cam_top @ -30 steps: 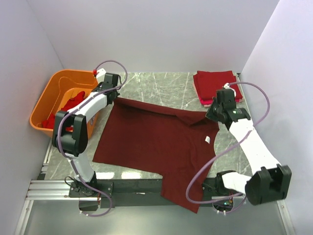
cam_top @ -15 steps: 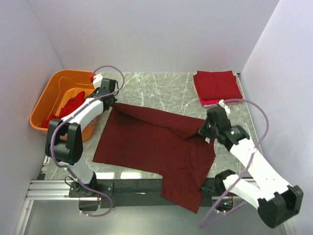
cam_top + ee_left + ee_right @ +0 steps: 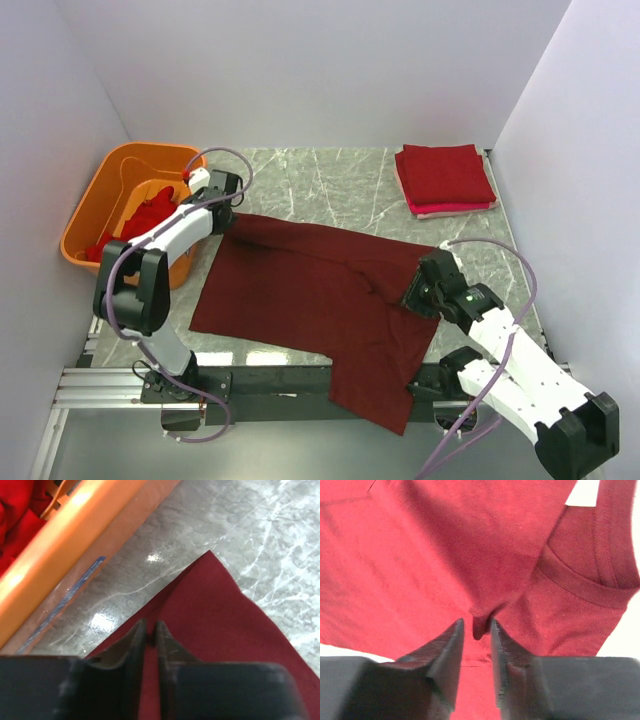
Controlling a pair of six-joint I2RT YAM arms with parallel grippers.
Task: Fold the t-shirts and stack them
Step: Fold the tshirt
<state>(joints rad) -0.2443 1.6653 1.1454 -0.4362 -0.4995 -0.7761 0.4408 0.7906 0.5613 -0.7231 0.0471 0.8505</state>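
Note:
A dark maroon t-shirt (image 3: 300, 295) lies spread across the table, its lower part hanging over the near edge. My left gripper (image 3: 229, 214) is just opening at its far left corner beside the tub; in the left wrist view the jaws (image 3: 150, 630) are letting go of the cloth (image 3: 225, 620). My right gripper (image 3: 418, 295) is opening at a fold of the shirt's right side, drawn over the body of the shirt; the right wrist view shows the fold (image 3: 476, 625) between the fingers. A stack of folded red t-shirts (image 3: 445, 177) lies at the far right.
An orange plastic tub (image 3: 100, 200) with loose bright red shirts (image 3: 150, 208) stands at the far left, close to my left gripper; its wall also shows in the left wrist view (image 3: 75, 535). White walls enclose the marble table (image 3: 330, 180) on three sides.
My right gripper has moved toward the near edge and a little left, dragging the shirt's far right part over itself. My left gripper has shifted slightly nearer, and is letting go of the corner.

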